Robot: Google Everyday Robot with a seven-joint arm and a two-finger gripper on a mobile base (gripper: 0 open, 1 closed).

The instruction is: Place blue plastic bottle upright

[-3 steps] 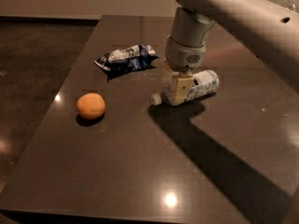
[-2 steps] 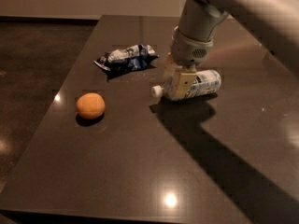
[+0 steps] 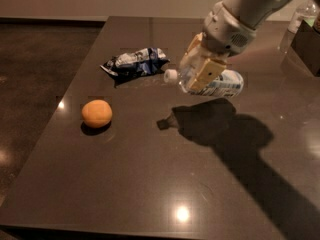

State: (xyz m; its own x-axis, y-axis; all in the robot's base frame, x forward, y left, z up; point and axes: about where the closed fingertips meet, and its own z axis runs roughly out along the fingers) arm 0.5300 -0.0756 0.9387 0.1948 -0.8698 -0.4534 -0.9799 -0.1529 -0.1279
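The gripper [image 3: 200,71] sits over the upper-middle of the table [image 3: 150,194], its jaws closed across the bottle [image 3: 227,84] near the neck end, open only as far as the bottle's width allows. A second ago the bottle lay flat on the tabletop with the gripper set down around it; it now hangs clear of the surface. The evidence is the shadow [image 3: 210,121], which falls apart from the bottle toward 6 o'clock, with the shadow of the cap visible as a separate dark patch. The bottle is not yet upright: it lies close to horizontal in the grasp, the cap [image 3: 171,75] pointing to 9 o'clock and the labelled base end to 3 o'clock. The bag [image 3: 134,63] lies at 10 o'clock from the gripper, near the cap but not touching it; the orange [image 3: 97,113] rests well apart at 8 o'clock. Assessment — the pick phase appears complete and the lift gives room to rotate. The remaining steps are likely a wrist turn to bring the cap to 12 o'clock, then a descent onto bare table. Risk: the smooth bottle may slip in the jaws during rotation.
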